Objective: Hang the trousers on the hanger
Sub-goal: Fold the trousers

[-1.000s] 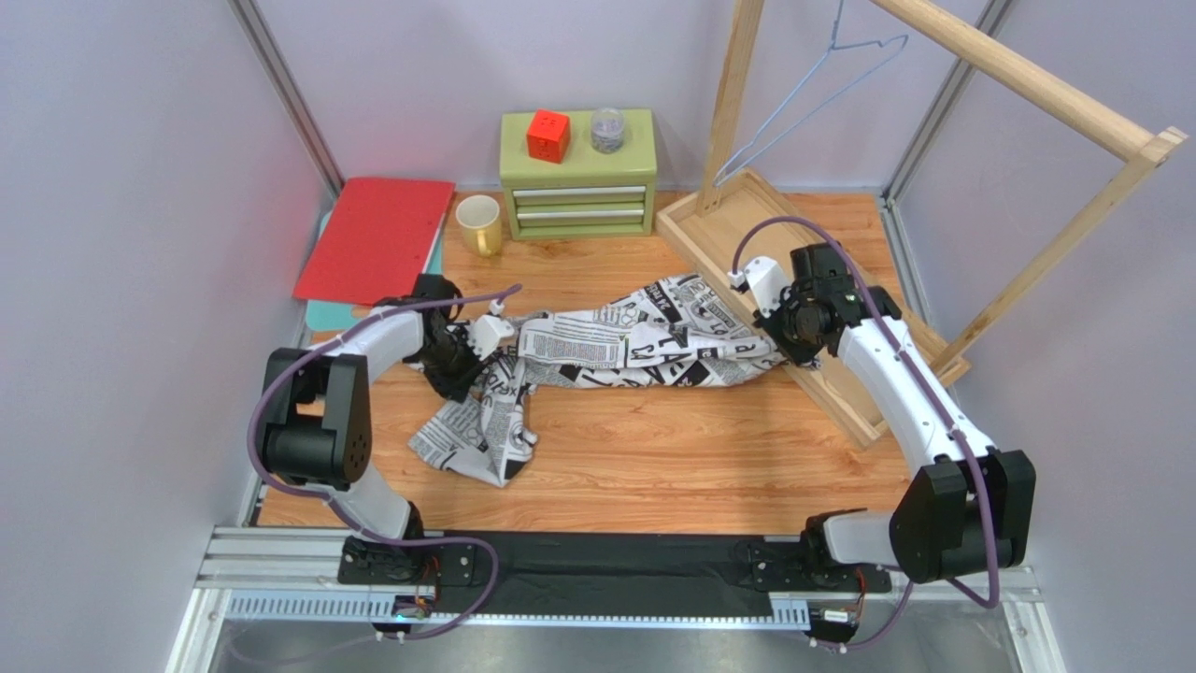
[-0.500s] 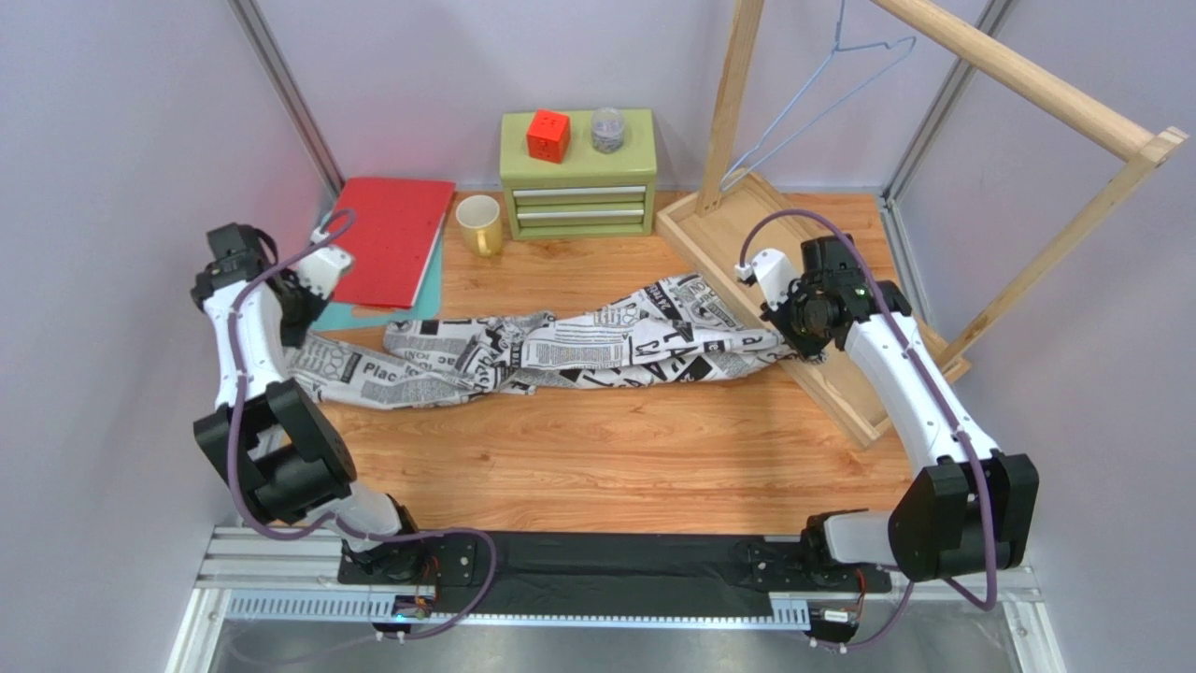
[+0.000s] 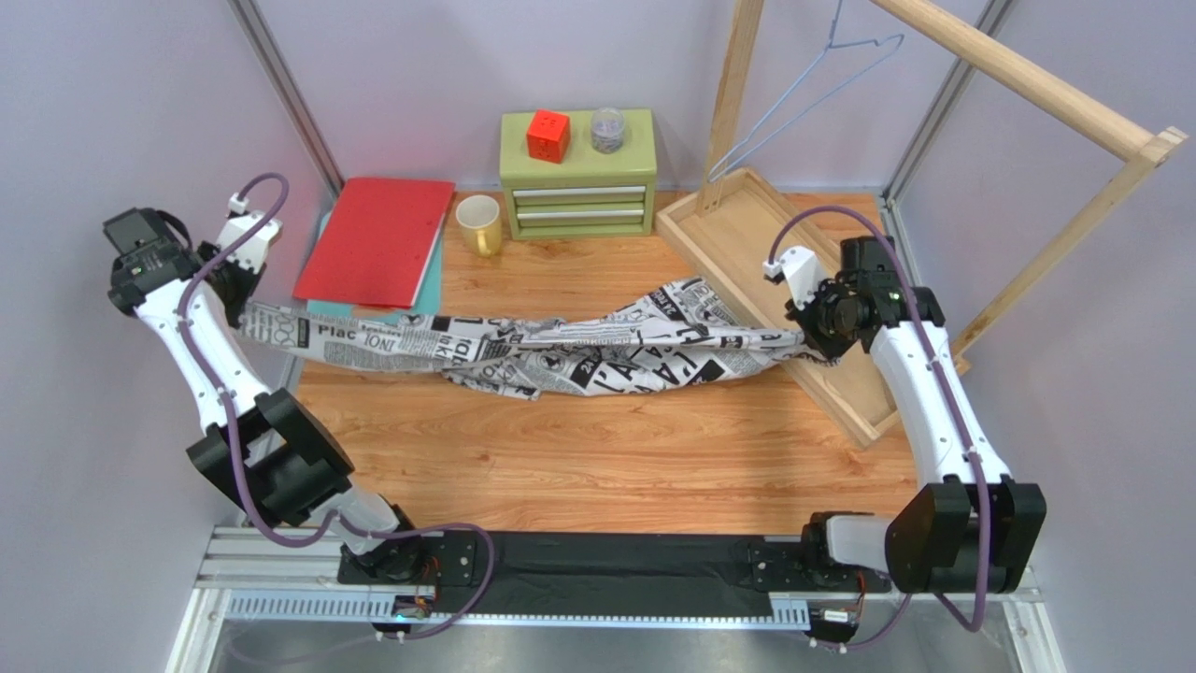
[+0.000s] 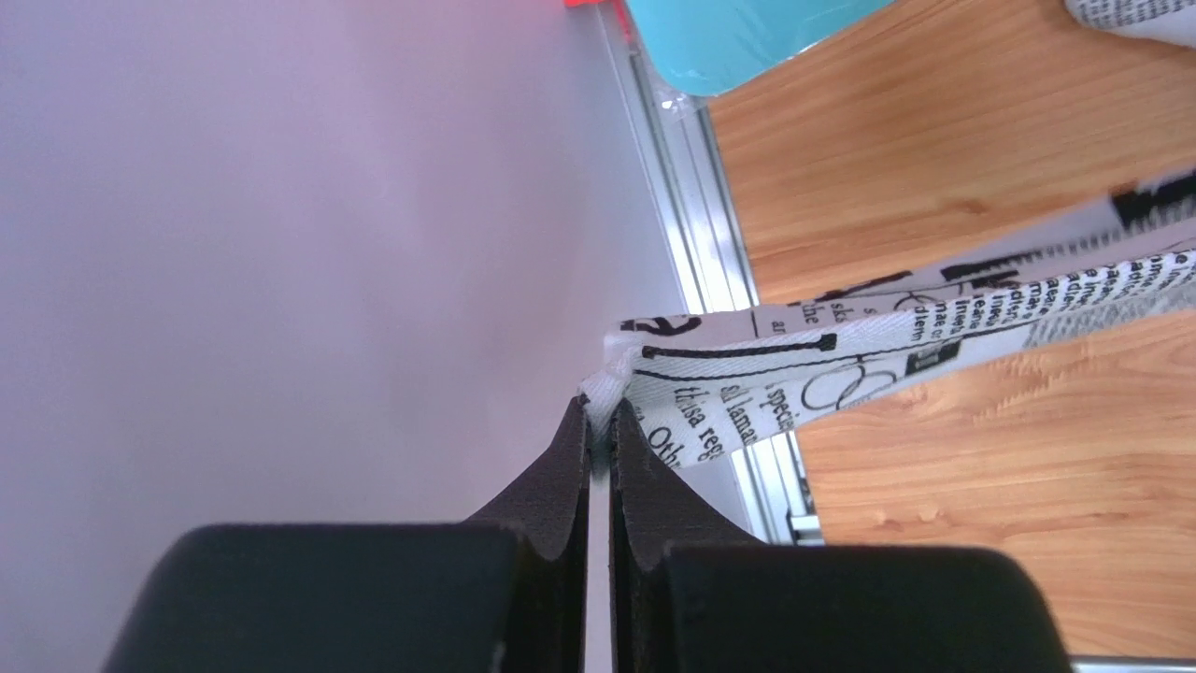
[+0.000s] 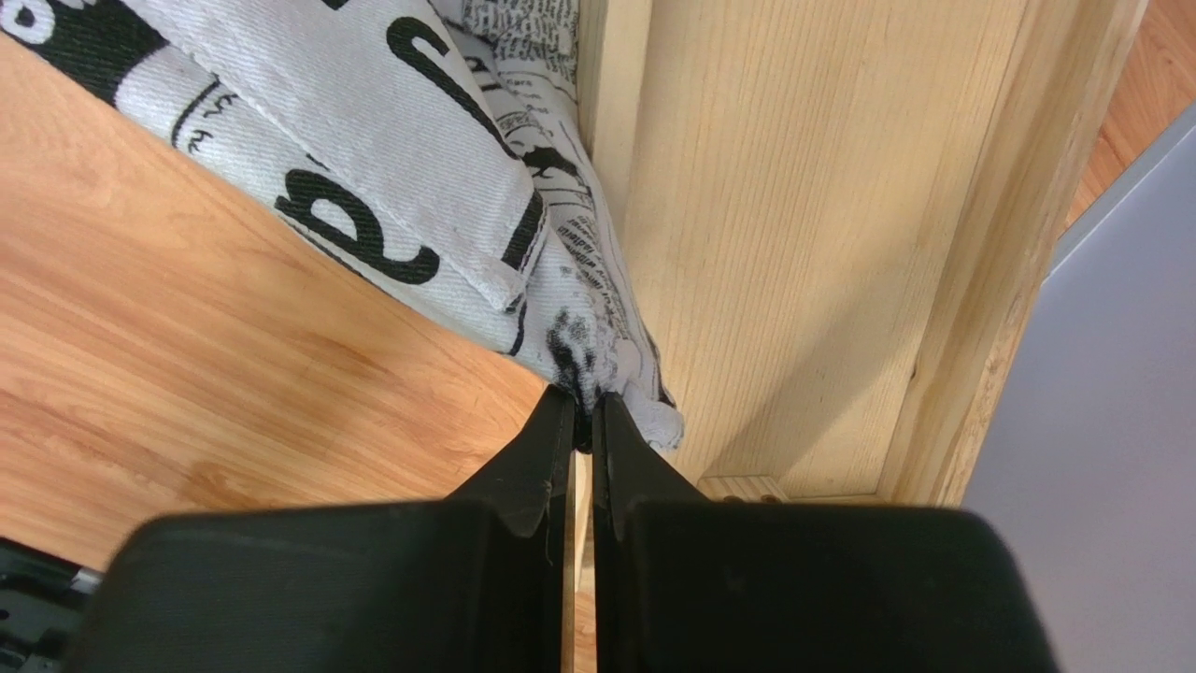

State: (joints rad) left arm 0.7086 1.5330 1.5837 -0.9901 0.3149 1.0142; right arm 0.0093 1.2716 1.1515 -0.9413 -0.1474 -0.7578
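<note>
White left arm (image 3: 204,358) stretches far out to its own left; the black two-finger left pincer (image 4: 600,421) is pinched tight on white newspaper-print cloth trousers (image 4: 786,372). White right arm (image 3: 934,400) reaches forward, the right pincer (image 5: 583,410) clamped on the same trousers.

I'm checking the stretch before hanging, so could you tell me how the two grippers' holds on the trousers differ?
The left gripper pinches a folded leg end beside the wall; the right gripper pinches a bunched end at the edge of the rack base. Both are shut on the trousers.
</note>
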